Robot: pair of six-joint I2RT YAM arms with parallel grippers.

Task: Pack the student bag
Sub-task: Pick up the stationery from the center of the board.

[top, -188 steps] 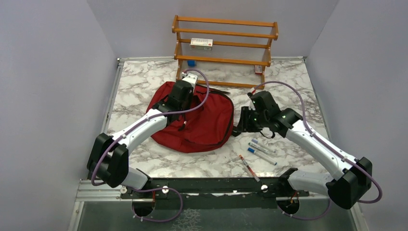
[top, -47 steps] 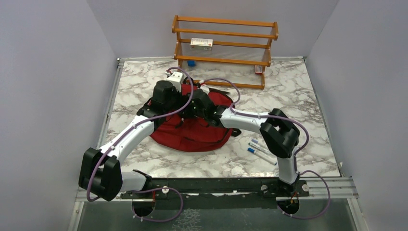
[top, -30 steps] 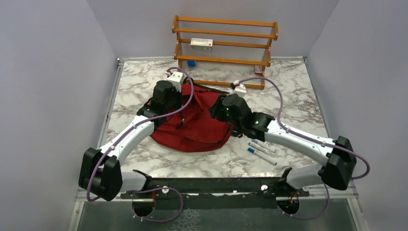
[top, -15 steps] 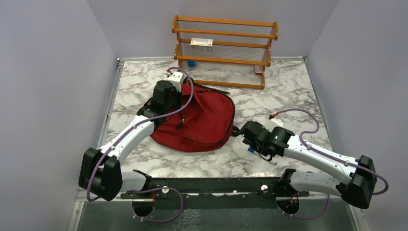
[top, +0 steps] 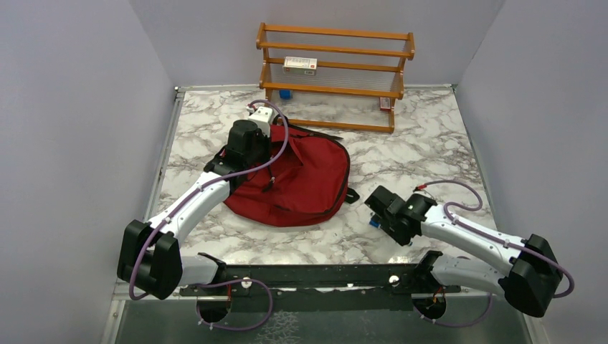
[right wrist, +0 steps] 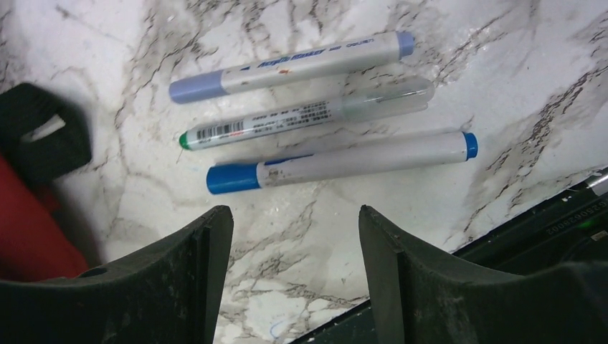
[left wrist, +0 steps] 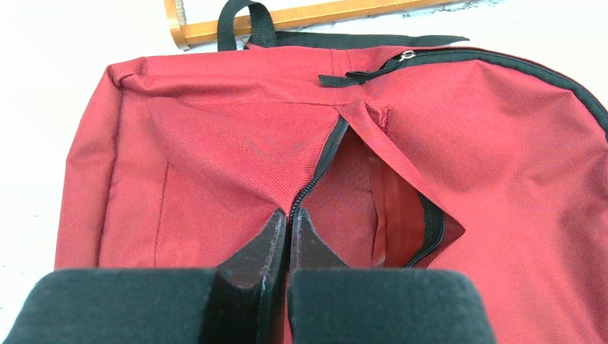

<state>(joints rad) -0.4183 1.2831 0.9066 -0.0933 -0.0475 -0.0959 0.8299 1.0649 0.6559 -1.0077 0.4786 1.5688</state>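
The dark-red student bag (top: 305,183) lies flat on the marble table, left of centre. In the left wrist view its front pocket (left wrist: 380,208) gapes open along a black zipper. My left gripper (top: 249,152) is shut on the pocket's zipper edge (left wrist: 289,215). My right gripper (top: 385,213) hangs open and empty to the right of the bag (right wrist: 294,215). Just beyond its fingertips lie three pens: a lilac-capped marker (right wrist: 287,66), a clear pen (right wrist: 301,115) and a blue-capped marker (right wrist: 344,161). In the top view my right arm hides most of them.
A wooden shelf rack (top: 335,72) stands at the back with a white box (top: 300,64) on it. A black strap buckle (right wrist: 43,136) of the bag lies left of the pens. The table's black front rail (right wrist: 545,229) runs close behind my right gripper.
My right arm has swung back from over the bag to the front right and now hangs over the pens. A red pen seen first is gone from the table. My left gripper keeps its hold.
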